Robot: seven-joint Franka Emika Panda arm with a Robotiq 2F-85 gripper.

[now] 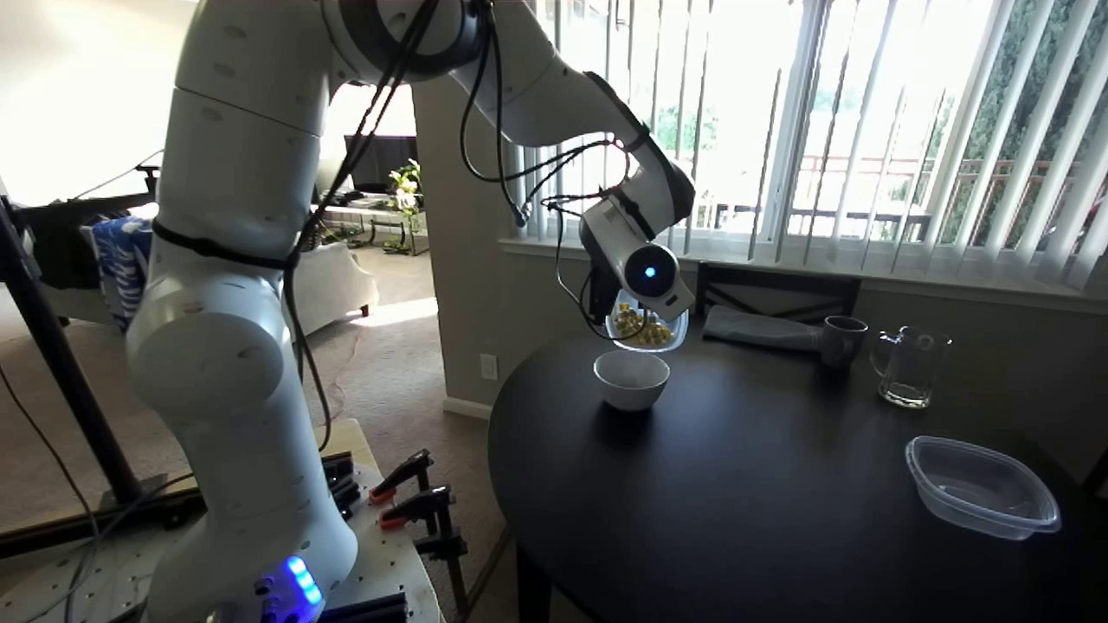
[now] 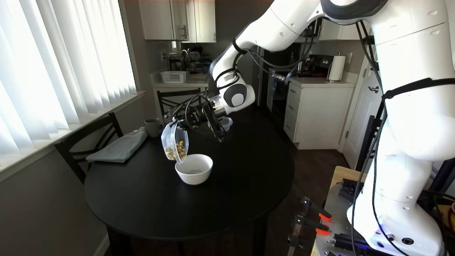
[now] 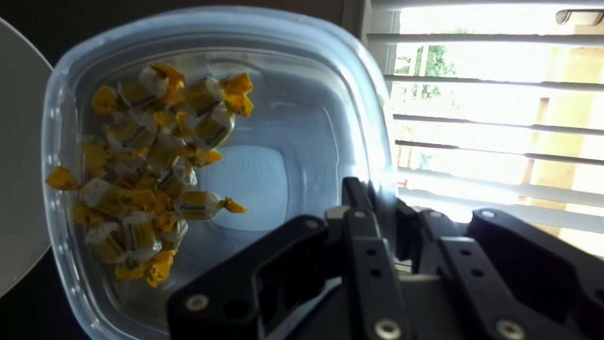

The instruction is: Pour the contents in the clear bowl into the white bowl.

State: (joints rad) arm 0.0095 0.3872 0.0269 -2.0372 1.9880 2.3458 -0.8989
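The clear bowl (image 3: 306, 118), a see-through container with rounded corners, is in my gripper (image 3: 373, 203). The fingers are shut on its wall, one inside and one outside. It is tilted steeply, with its lower rim above and beside the white bowl (image 1: 632, 395) in both exterior views. The contents (image 3: 146, 189), yellow and white wrapped pieces, are heaped against the low side, inside the clear bowl. They also show in an exterior view (image 2: 177, 151). The white bowl stands upright on the table; its visible inside looks empty. Part of it shows at the wrist view's left edge (image 3: 19, 156).
A larger clear rectangular container (image 1: 982, 489) stands on the dark round table (image 1: 736, 519). A glass mug (image 1: 913, 368), a grey mug (image 1: 841, 342) and a folded grey cloth (image 2: 119, 146) are near the window side. A chair (image 2: 103, 131) stands at the table's edge.
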